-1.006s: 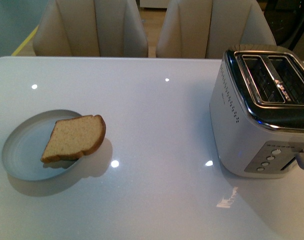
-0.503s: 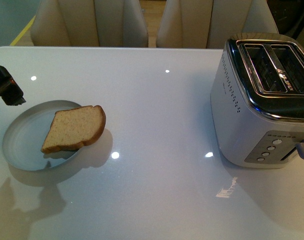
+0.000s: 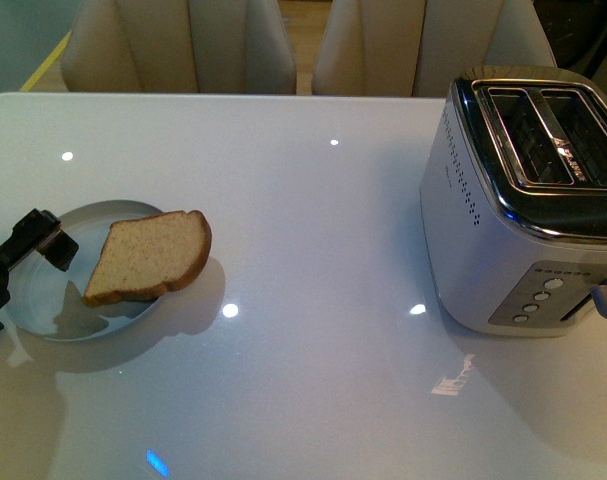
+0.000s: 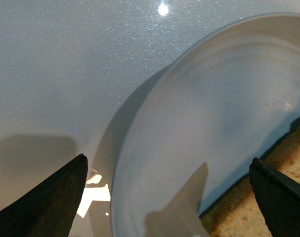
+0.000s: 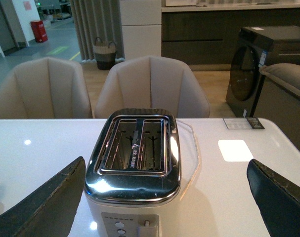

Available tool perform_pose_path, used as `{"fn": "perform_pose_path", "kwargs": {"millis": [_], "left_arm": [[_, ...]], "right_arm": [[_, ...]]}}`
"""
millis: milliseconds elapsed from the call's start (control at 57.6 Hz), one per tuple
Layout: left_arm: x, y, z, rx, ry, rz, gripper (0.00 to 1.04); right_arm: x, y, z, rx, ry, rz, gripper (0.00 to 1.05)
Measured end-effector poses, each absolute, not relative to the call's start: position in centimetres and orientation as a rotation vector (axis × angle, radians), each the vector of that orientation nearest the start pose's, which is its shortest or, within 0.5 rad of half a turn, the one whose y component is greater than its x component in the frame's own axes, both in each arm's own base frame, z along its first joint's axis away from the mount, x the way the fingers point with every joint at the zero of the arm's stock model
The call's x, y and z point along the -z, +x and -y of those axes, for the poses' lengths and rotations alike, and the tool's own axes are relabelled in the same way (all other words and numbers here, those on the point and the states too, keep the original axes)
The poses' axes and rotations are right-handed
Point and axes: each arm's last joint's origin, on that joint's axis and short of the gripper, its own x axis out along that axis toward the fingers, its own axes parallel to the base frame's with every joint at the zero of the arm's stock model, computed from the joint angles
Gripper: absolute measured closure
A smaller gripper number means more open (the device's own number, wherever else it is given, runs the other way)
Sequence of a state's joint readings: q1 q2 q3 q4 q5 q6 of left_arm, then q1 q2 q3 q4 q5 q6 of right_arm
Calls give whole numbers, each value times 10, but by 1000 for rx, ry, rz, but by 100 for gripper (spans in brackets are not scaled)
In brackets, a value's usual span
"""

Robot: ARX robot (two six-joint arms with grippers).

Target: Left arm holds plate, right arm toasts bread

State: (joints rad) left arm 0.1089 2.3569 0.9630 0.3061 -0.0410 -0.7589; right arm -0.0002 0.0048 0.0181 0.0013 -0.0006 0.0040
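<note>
The glossy white table point(image 3: 313, 260) in front of me fills most of the front view, dotted with small light reflections. At the middle left of the frame my pale blue-grey plate point(image 3: 41, 302) sits flat on it. A silver two-slot toaster point(image 3: 503, 200) stands at the right edge, well apart from the plate.

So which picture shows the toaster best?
The right wrist view: the toaster sits in the middle with both slots fully seen. The front view shows it off to the side, cut at the picture's edge. The left wrist view shows none of it.
</note>
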Motion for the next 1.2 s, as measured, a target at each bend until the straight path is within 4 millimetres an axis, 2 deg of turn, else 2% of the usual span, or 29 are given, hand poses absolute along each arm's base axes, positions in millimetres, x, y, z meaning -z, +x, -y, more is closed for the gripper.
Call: {"fn": "perform_pose_path", "kwargs": {"millis": [139,347,659,954,1075,1197], "left_arm": [[30,365,-37,-547,-698,-961,7],[36,367,-29,-525,-710,-947,53],[39,359,-23,-441,-837,-936,100],[27,336,-33,-447,-947,-923,102],[10,328,-41,-446,-967,-889,102],[-17,321,-49,-437,-973,-855,102]], "right_arm": [[-169,97,0,0,4,15,9],[-169,97,0,0,4,15,9],[-169,97,0,0,4,15,9],[-169,97,0,0,4,15,9],[-169,97,0,0,4,15,9],[-169,97,0,0,4,15,9]]}}
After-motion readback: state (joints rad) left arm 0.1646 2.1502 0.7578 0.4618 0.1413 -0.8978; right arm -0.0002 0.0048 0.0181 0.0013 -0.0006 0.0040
